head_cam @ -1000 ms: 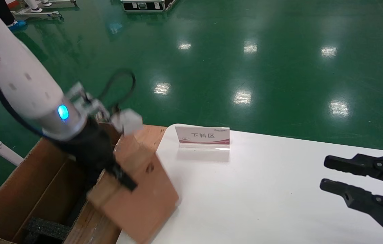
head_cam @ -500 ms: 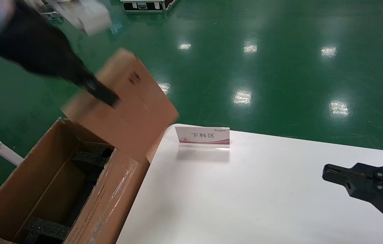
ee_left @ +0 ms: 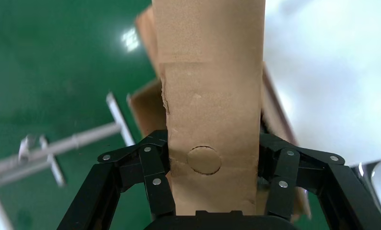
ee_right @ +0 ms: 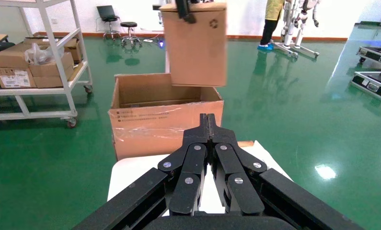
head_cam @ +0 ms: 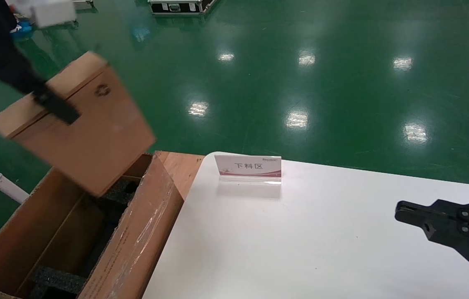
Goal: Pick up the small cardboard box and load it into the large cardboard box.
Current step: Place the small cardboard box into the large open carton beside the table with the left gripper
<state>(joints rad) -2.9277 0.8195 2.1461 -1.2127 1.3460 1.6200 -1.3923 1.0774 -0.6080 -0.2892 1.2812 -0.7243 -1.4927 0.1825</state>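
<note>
Green floor (head_cam: 301, 62) backs the head view: the left gripper (head_cam: 54, 106) holds the small cardboard box (head_cam: 81, 133) above the large cardboard box (head_cam: 143, 232) beside the white desk (head_cam: 301, 249). Left wrist: jaws pinch the carton's narrow edge. Right wrist: the right gripper (ee_right: 208, 120) hangs over the desk, jaws pressed together.

- The large cardboard box (head_cam: 143, 232) gapes open at seven o'clock — black foam pads (head_cam: 56, 280) line its bottom.
- The white table (head_cam: 301, 249) lies bare; only a sign (head_cam: 247, 167) stands at twelve o'clock.
</note>
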